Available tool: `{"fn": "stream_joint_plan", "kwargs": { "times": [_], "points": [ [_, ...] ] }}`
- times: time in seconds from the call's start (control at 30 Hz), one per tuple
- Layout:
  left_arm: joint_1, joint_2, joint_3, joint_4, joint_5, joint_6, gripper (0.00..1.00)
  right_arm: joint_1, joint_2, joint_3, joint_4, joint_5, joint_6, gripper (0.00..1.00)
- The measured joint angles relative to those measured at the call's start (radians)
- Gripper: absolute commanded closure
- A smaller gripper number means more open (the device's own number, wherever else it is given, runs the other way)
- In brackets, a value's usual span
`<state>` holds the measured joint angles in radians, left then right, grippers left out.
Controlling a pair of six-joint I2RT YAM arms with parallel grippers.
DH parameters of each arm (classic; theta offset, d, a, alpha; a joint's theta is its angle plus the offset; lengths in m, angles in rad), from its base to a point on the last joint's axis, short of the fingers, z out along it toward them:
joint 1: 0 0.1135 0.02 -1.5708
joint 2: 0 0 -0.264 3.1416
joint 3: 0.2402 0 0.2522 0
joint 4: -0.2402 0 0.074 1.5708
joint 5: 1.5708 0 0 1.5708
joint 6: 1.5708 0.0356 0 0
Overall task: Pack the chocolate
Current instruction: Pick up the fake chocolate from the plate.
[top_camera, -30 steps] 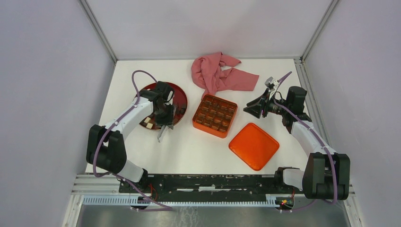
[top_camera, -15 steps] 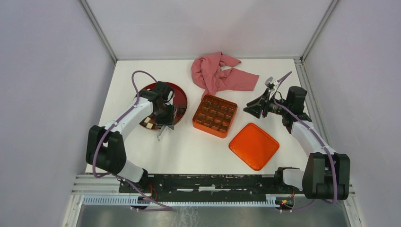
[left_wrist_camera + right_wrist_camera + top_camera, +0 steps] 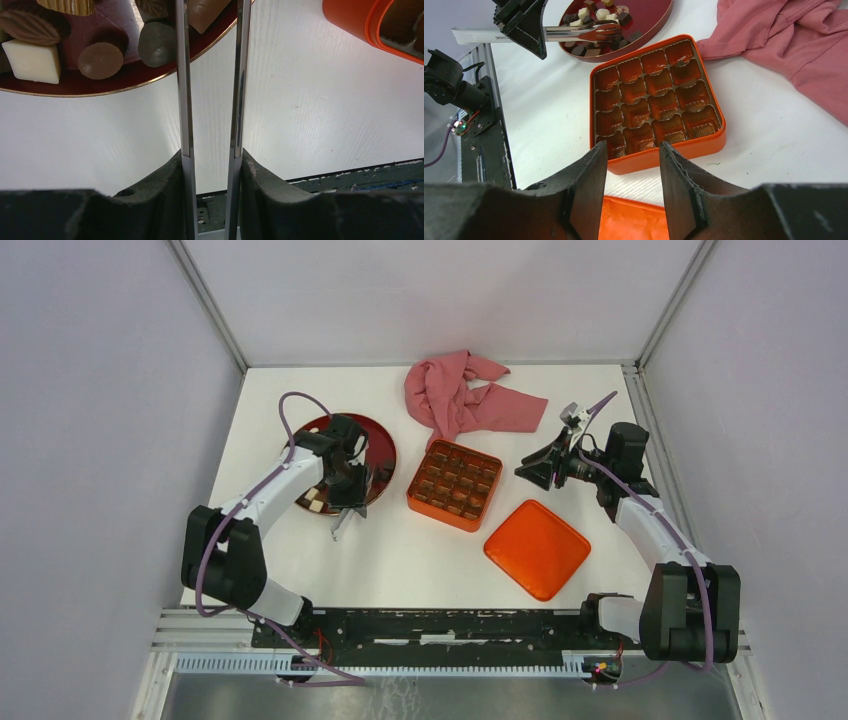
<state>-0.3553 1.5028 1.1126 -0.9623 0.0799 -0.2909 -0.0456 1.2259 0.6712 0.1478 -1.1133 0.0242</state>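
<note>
The chocolate (image 3: pixel 102 60), small brown and cream pieces, lies on the round dark-red plate (image 3: pixel 60 89) at the left (image 3: pixel 380 438). My left gripper (image 3: pixel 211 152) is shut on metal tongs (image 3: pixel 182 100), whose tips reach over the plate's near edge. One brown piece (image 3: pixel 207 10) sits between the tong tips. The orange gridded tin (image 3: pixel 454 484) stands at the centre, its lined compartments (image 3: pixel 656 100) showing no chocolate. My right gripper (image 3: pixel 633 147) hovers open just right of the tin (image 3: pixel 530 472), holding nothing.
The tin's orange lid (image 3: pixel 537 548) lies flat in front of the right gripper. A crumpled pink cloth (image 3: pixel 465 395) lies behind the tin. The tongs' white handle end (image 3: pixel 340 528) sticks out toward the near edge.
</note>
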Motion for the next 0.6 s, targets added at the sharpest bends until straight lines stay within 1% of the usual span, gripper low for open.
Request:
{"fn": "stream_joint_plan", "kwargs": {
  "times": [0.27, 0.6],
  "points": [
    [0.0, -0.003, -0.01, -0.002, 0.0, 0.0, 0.61, 0.0, 0.0, 0.0, 0.0, 0.0, 0.0, 0.52],
    [0.0, 0.003, -0.018, 0.002, 0.0, 0.0, 0.61, 0.0, 0.0, 0.0, 0.0, 0.0, 0.0, 0.52]
  ]
}}
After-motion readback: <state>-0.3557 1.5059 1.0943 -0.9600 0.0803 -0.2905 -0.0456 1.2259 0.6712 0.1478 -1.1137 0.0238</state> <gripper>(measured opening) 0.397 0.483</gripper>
